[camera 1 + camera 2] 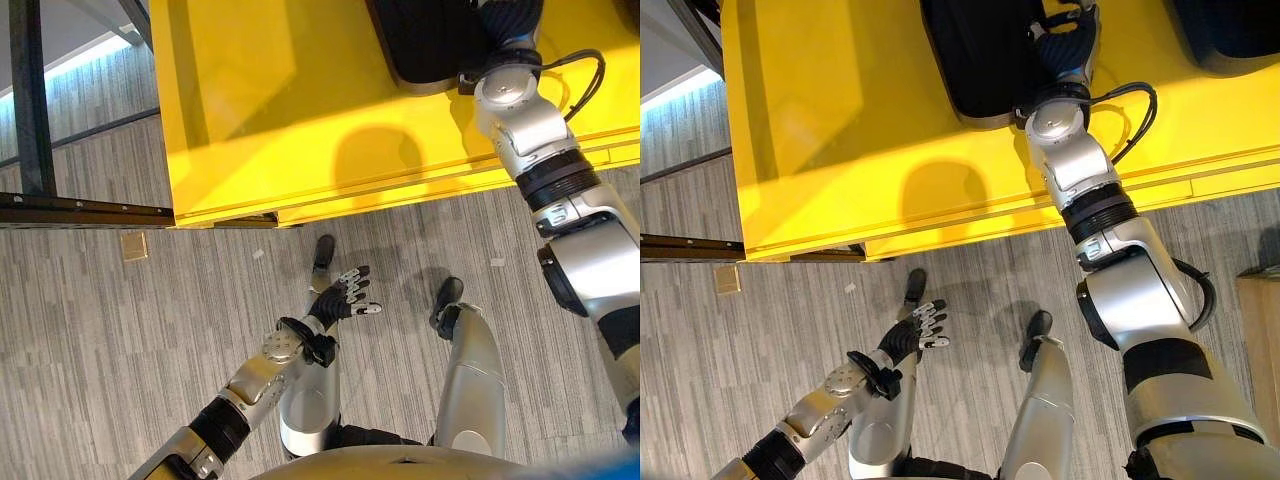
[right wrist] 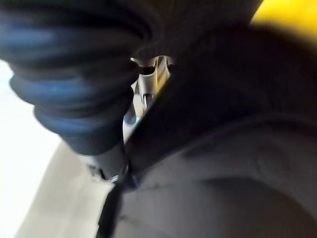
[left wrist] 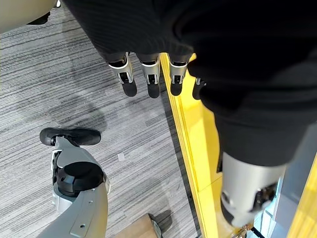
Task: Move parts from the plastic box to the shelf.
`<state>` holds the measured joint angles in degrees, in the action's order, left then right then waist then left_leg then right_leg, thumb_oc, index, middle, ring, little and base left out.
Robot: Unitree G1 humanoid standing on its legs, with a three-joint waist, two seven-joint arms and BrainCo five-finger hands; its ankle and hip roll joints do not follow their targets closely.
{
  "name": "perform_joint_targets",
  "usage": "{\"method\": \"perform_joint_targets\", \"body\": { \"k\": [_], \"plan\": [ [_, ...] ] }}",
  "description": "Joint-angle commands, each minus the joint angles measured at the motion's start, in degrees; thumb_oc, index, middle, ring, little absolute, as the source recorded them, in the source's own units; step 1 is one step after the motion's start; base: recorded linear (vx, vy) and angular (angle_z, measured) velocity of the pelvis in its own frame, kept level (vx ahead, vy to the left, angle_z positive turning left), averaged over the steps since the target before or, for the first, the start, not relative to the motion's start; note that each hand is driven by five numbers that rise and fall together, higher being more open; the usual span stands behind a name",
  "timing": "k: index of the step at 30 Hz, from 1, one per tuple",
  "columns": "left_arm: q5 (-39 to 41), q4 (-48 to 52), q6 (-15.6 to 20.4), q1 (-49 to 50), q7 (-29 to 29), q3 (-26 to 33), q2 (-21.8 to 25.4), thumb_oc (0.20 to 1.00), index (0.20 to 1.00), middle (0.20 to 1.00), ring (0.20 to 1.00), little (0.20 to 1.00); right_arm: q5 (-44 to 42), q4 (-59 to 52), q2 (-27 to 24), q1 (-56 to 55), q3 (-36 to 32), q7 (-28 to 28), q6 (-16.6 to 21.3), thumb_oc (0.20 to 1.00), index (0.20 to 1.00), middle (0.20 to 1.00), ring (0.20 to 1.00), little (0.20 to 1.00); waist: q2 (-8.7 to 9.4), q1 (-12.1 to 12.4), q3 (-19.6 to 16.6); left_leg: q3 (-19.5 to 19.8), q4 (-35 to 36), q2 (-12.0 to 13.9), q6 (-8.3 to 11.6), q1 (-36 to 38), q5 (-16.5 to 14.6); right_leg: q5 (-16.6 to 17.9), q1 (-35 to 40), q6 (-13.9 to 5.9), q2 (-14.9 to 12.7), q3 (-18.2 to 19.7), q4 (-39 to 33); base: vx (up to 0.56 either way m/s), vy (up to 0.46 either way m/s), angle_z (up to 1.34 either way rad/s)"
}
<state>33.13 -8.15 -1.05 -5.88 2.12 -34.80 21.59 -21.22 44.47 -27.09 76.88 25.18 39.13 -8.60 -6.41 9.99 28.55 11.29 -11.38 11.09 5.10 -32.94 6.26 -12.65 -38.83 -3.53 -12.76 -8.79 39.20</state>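
Note:
A dark plastic box [image 1: 975,60] stands on the yellow table [image 1: 820,130] at the far side. My right arm reaches over the table's edge, and my right hand [image 1: 1068,38] is at the box's right side, its dark ribbed cover showing beside the box's rim. What lies in the box is hidden in the dark. In the right wrist view a bit of silver metal [image 2: 148,74] shows between dark surfaces from very close. My left hand [image 1: 345,295] hangs low over the grey floor in front of the table, open, with straight fingers [image 3: 130,82] and nothing in it.
A second dark box [image 1: 1230,30] sits at the table's far right. A dark metal frame [image 1: 28,100] with a low rail [image 1: 80,210] stands to the left of the table. A small tan square [image 1: 134,246] lies on the floor. A wooden edge [image 1: 1262,330] shows at the right.

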Motion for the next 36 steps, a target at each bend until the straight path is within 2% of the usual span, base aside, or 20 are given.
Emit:
{"method": "perform_joint_targets", "body": {
  "k": [1, 4, 15, 29, 32, 33, 36],
  "plan": [
    [0.6, 1.8, 1.3, -0.8, 0.4, -1.3, 1.1, 1.0, 1.0, 1.0, 1.0, 1.0, -0.1, 1.4, -1.3, 0.8, -1.3, 2.0, -0.8, 1.0, 1.0, 1.0, 1.0, 1.0, 1.92, 1.4, 1.2, -8.3, -0.6, -0.5, 0.91, 1.5, 0.6, 4.3, 3.6, 0.28, 3.1, -0.9, -5.1, 0.0, 0.0, 0.0],
    [0.7, 2.2, 1.2, -0.8, 0.0, -1.6, 1.1, 1.0, 1.0, 1.0, 1.0, 1.0, -0.1, 2.3, -1.7, 1.2, -1.5, 4.2, -1.3, 1.0, 1.0, 1.0, 1.0, 1.0, 1.81, 1.4, 1.2, -8.4, -0.3, -0.6, 1.0, 1.7, 0.7, 4.4, 3.9, 0.24, 3.0, -0.8, -5.5, -0.03, 0.0, 0.0],
    [1.3, 2.5, 1.8, -0.8, -0.8, -1.4, 1.0, 1.0, 1.0, 1.0, 1.0, 1.0, 1.1, 4.4, -3.4, 0.9, -1.2, 4.9, -5.0, 1.0, 1.0, 1.0, 1.0, 1.0, 1.33, 0.6, 1.2, -8.9, 0.0, -0.4, 1.13, 2.9, 0.3, 4.5, 4.5, 0.04, 2.6, -0.3, -6.0, -0.01, 0.004, 0.0],
    [1.8, 2.5, 2.3, -0.7, -0.4, -1.4, 0.7, 1.0, 1.0, 1.0, 1.0, 1.0, 3.3, 4.6, -4.2, 0.5, -1.4, 6.2, -4.5, 1.0, 1.0, 1.0, 1.0, 1.0, 0.74, 0.3, 1.2, -9.2, 0.6, -0.6, 1.15, 3.9, 0.3, 4.5, 5.1, -0.08, 2.3, 0.0, -6.3, 0.0, 0.0, 0.0],
    [2.0, 2.6, 2.7, -0.6, -0.6, -1.7, 0.5, 1.0, 1.0, 1.0, 1.0, 1.0, 6.6, 4.8, -4.4, 0.6, -0.9, 6.5, -5.4, 1.0, 1.0, 1.0, 1.0, 1.0, 0.6, 0.2, 1.2, -9.3, 0.8, -0.6, 1.13, 4.0, 0.4, 4.6, 5.0, -0.08, 2.2, 0.1, -6.5, -0.01, 0.028, -0.03],
    [2.3, 2.7, 2.7, -0.7, -0.8, -1.7, 0.6, 1.0, 1.0, 1.0, 1.0, 1.0, 10.3, 4.7, -4.8, 0.8, -0.4, 6.6, -6.5, 1.0, 1.0, 1.0, 1.0, 1.0, 0.53, 0.1, 1.2, -9.4, 0.8, -0.6, 1.09, 4.1, 0.4, 4.7, 5.1, -0.15, 2.1, 0.2, -6.6, -0.01, 0.033, -0.05],
    [2.3, 2.7, 2.9, -0.6, -0.9, -1.6, 0.6, 1.0, 1.0, 1.0, 1.0, 1.0, 12.0, 4.6, -5.5, 1.6, 0.8, 7.2, -8.0, 1.0, 1.0, 1.0, 1.0, 1.0, 0.53, 0.2, 1.2, -9.4, 0.9, -0.6, 1.15, 4.1, 0.5, 4.9, 5.2, -0.24, 1.9, 0.1, -6.9, 0.0, 0.01, -0.02]
  ]
}}
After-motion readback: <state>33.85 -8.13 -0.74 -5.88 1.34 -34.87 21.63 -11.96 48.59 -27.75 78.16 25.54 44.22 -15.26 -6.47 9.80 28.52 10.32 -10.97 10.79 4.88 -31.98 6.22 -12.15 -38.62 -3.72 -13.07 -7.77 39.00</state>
